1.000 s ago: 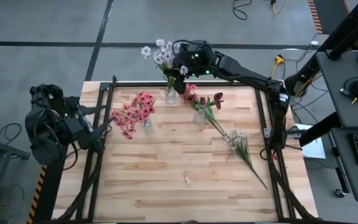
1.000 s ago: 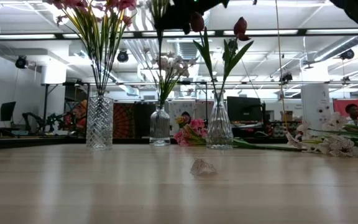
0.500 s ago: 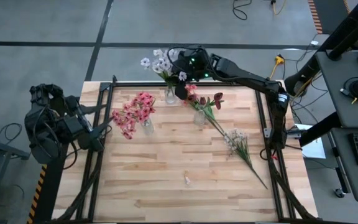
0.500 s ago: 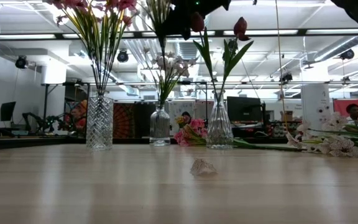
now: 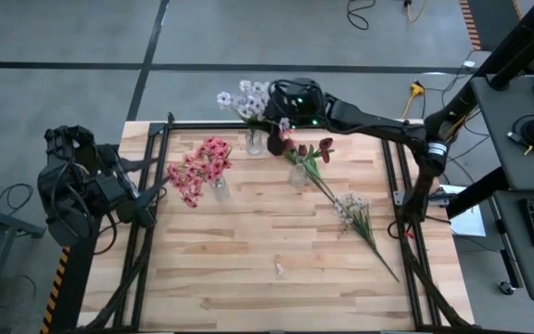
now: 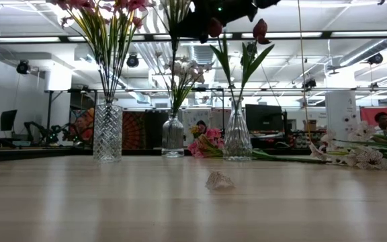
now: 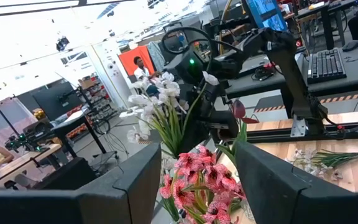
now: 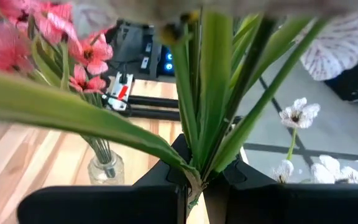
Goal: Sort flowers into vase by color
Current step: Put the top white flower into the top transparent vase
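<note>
My right gripper point(image 5: 276, 137) is at the table's far middle, shut on a white-lilac flower stem whose blossoms point(image 5: 246, 96) stand above it. Below is a clear vase point(image 6: 173, 138) with white flowers in it; the held stalk point(image 6: 175, 60) runs down to its mouth. Pink flowers point(image 5: 198, 168) stand in a cut-glass vase point(image 6: 107, 132). Dark red blooms point(image 5: 315, 148) stand in a third vase point(image 6: 237, 140). More white flowers point(image 5: 355, 211) lie on the table at the right. My left gripper point(image 7: 197, 168) waits open beyond the table's left edge. My right gripper pinches the white flower's green stalk point(image 8: 195, 176) between its two fingers, just where the long leaves branch off. The fingers come about level from the table's right side and lie across the stalk. The stem stands upright, blossoms above the fingers, lower end hanging toward the vase.
A small pale scrap point(image 5: 279, 269) lies on the wooden table point(image 5: 248, 278) toward its near side. A black frame point(image 5: 151, 148) borders the table. The three vases stand close together along the far side.
My right gripper has sunk a little over the far clear vase, carrying the white flower stem down with it. The blossoms have shifted slightly toward the table's right and near side. The gripper stays shut on the stalk.
</note>
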